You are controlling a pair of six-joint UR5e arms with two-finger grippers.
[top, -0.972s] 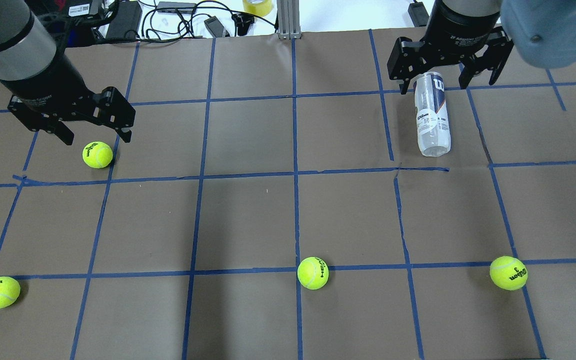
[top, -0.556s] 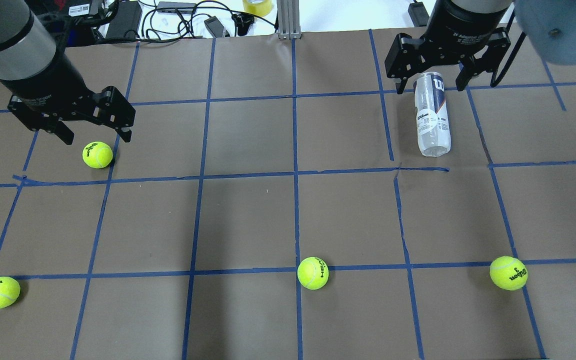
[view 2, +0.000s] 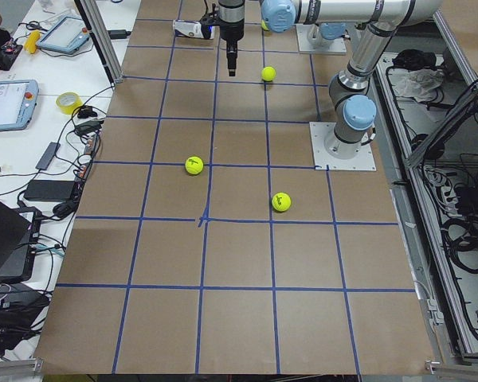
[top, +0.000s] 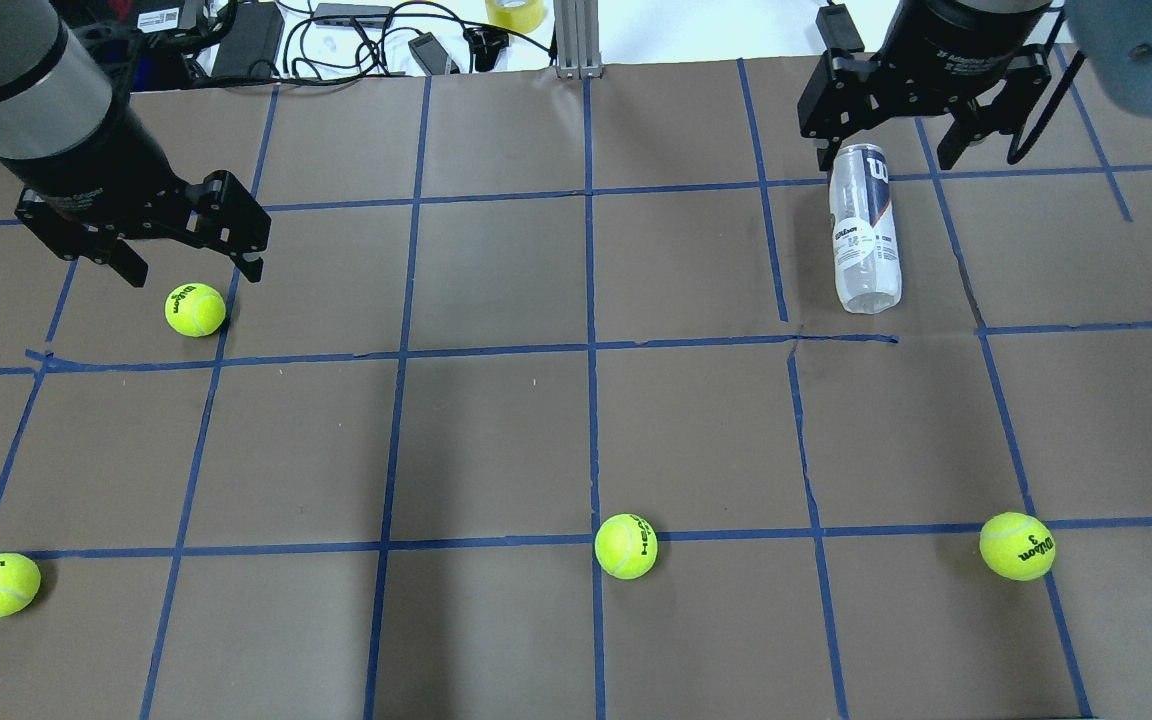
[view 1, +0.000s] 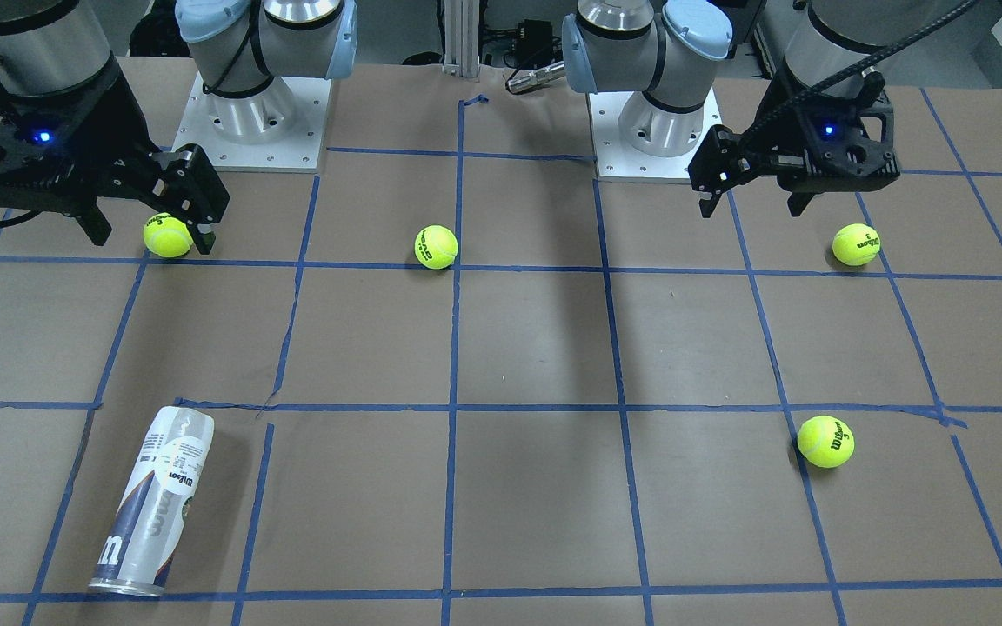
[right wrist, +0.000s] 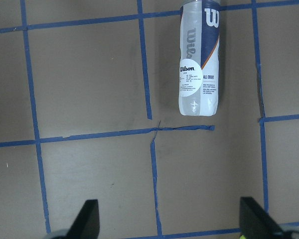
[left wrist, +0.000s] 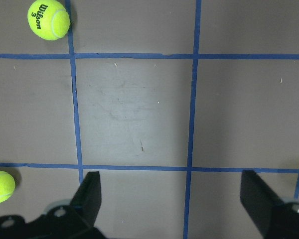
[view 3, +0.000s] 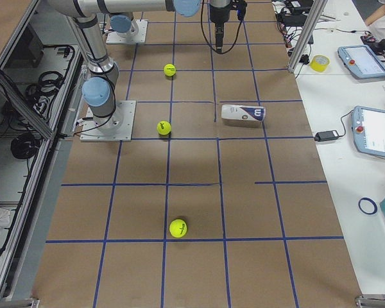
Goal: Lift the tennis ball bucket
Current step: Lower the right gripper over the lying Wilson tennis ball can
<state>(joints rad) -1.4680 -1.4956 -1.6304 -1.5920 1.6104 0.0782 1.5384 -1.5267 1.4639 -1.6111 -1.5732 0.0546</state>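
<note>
Overhead exterior shows me the bucket (top: 864, 235) lying on its side on the right half of the table (top: 496, 440). Its long axis runs away from the robot with only a slight slant, metal-rimmed end farthest out.

My right gripper (top: 885, 155) appears over that far end, but it is raised and touches nothing, so I trust the wrist camera more. There the bucket sits ahead of the fingers (right wrist: 89, 219) and a little right of their midline, not between them.

The left gripper (top: 194, 272) is well apart, across the table near a tennis ball (top: 195, 310). The right arm is plainly the nearer one for this job.

The right jaws are spread wide with nothing in them. Their closing line runs across the bucket rather than along it, which I judge suits a pinch on the round body.

I reckon the hand must go forward and slightly right until it straddles the bucket's middle, then come down.

The left jaws are likewise spread wide and carry nothing.
</note>
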